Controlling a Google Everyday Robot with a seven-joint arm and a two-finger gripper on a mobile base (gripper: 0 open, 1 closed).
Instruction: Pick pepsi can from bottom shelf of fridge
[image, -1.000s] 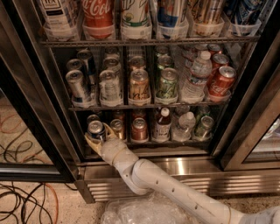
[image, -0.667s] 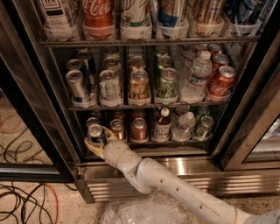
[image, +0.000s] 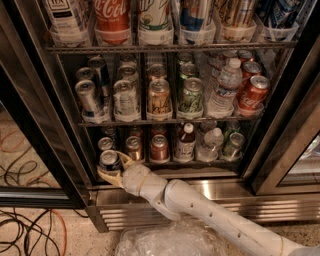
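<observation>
The pepsi can (image: 109, 161), dark blue with a silver top, is at the front left end of the fridge's bottom shelf (image: 200, 163). My gripper (image: 112, 169) is at that same spot, its tan fingers (image: 125, 160) closed around the can's sides from the front. The white arm (image: 200, 205) reaches in from the lower right, over the steel slatted base of the fridge (image: 235, 192). A second silver-topped can (image: 105, 144) stands just behind the held one.
On the bottom shelf to the right stand a copper-brown can (image: 133, 148), a red can (image: 159, 148), a red-capped bottle (image: 186, 142), a water bottle (image: 212, 142) and a green can (image: 232, 145). The open door frame (image: 35, 125) stands at left. Cables (image: 30, 225) and a plastic bag (image: 170, 240) lie on the floor.
The gripper and the pepsi can in it have shifted a little toward the front edge of the shelf. The can behind it has slid forward too; the other drinks have not moved.
</observation>
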